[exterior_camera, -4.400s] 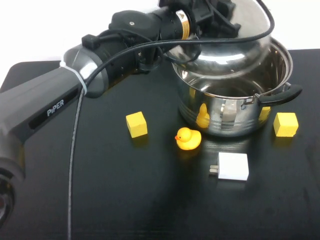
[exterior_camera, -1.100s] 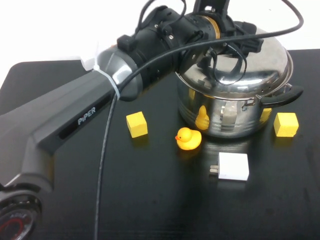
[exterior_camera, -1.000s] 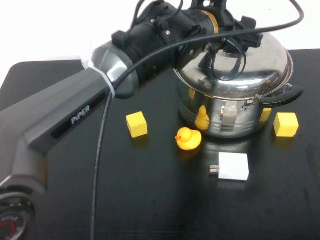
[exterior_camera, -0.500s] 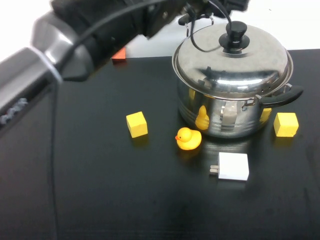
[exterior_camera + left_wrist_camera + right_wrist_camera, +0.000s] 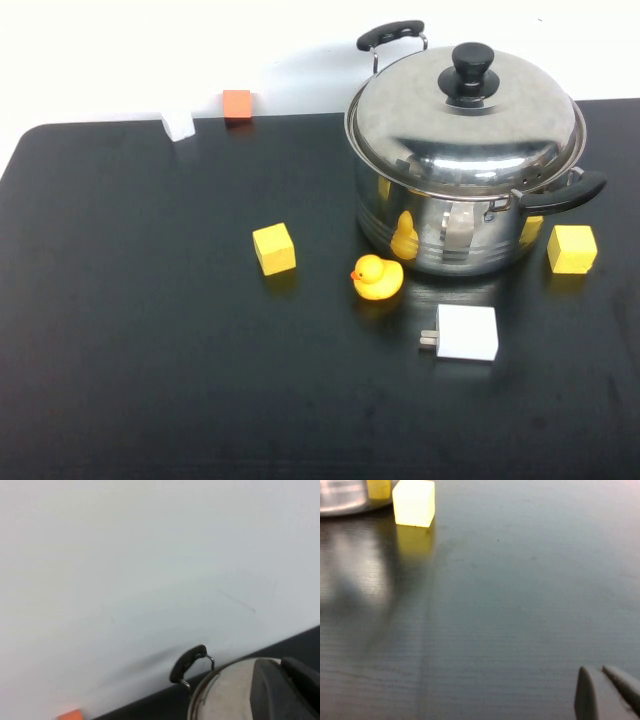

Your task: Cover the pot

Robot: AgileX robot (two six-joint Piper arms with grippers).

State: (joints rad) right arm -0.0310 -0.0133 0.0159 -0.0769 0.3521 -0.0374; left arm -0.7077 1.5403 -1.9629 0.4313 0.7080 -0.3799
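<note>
The large steel pot [image 5: 470, 238] stands at the back right of the black table, with black handles at the back [image 5: 390, 33] and right [image 5: 570, 190]. The domed steel lid [image 5: 470, 125] with its black knob [image 5: 472, 65] sits on the pot's rim. Neither arm shows in the high view. My left gripper [image 5: 281, 664] is shut and empty, raised beside the pot; its wrist view shows the lid [image 5: 225, 692] and the back handle [image 5: 187, 662]. My right gripper [image 5: 600, 672] is shut and empty, low over bare table to the right of the pot [image 5: 340, 500].
A yellow cube [image 5: 273, 248], a rubber duck [image 5: 377, 277] and a white charger [image 5: 465, 332] lie in front of the pot. Another yellow cube [image 5: 571, 248] sits at its right, also in the right wrist view [image 5: 414, 502]. An orange cube [image 5: 237, 104] and a white cube [image 5: 178, 122] sit at the back edge.
The left arm set the lid on the pot, let go of the knob, then drew back up and left out of the high view. The lid stays on the pot.
</note>
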